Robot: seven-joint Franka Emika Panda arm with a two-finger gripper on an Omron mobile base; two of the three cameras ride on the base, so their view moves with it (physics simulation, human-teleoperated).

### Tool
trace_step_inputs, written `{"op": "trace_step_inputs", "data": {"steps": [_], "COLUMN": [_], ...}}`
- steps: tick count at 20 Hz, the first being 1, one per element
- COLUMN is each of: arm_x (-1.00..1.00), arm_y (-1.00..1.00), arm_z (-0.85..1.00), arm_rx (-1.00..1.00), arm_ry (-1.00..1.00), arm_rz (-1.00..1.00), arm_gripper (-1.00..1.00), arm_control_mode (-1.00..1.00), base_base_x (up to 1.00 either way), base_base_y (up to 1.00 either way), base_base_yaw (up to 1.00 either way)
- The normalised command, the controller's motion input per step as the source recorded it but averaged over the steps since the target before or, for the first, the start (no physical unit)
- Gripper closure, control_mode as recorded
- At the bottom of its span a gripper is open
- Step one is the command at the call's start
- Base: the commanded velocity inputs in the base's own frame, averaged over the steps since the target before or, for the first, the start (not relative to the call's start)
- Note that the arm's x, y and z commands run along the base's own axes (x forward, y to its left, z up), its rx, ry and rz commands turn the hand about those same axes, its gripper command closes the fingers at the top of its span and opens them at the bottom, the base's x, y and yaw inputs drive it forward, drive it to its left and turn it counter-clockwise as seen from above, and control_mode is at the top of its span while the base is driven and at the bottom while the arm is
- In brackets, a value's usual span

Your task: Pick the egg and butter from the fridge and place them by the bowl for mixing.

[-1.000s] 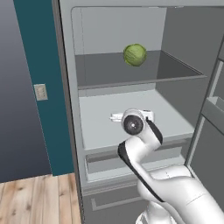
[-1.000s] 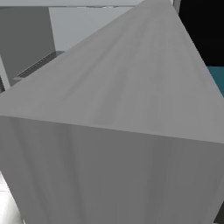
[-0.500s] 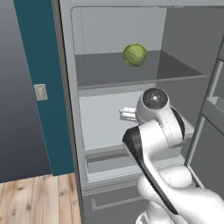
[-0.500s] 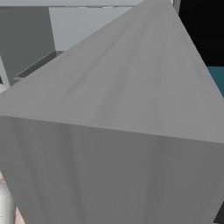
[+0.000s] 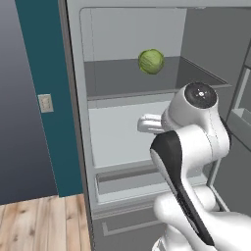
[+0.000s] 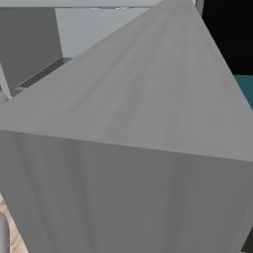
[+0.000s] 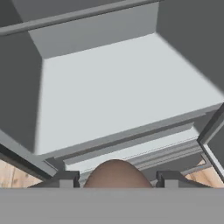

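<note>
The arm is pulling back from the fridge (image 5: 122, 142) now: a second ago its wrist reached into the middle shelf, and since then the elbow has swung up and to the right, so the big round joint sits higher, in front of the right wall. In the hand view the egg (image 7: 114, 174) sits snug between the two dark fingertips (image 7: 65, 178), the end effector (image 7: 116, 179) pinching it from both sides. Below and beyond it lies the pale middle shelf (image 7: 122, 87) with its front rail, and a sliver of wooden floor (image 7: 11, 173) shows at the lower left. Up on the top shelf the green cabbage (image 5: 151, 61) rests exactly where it was. In the right base view the grey fridge door (image 6: 138, 148) looms close, unchanged.
</note>
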Motion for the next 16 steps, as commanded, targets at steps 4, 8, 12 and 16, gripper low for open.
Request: {"op": "trace_step_inputs", "data": {"steps": [4, 8, 12, 16], "arm_x": [-0.09, -0.66, 0.0, 0.0], "arm_y": [0.04, 0.35, 0.0, 0.0], "arm_z": [0.0, 0.0, 0.0, 0.0], "arm_rx": [0.0, 0.0, 0.0, 0.0], "arm_ry": [0.0, -0.08, 0.0, 0.0], "arm_rz": [0.01, 0.25, 0.0, 0.0], "arm_gripper": [1.0, 1.0, 1.0, 1.0], "arm_control_mode": [-1.0, 1.0, 1.0, 1.0], "base_base_x": [0.0, -0.19, -0.32, 0.0], "base_base_y": [0.0, 0.11, 0.2, 0.03], "base_base_yaw": [0.0, 0.14, 0.79, 0.98]}}
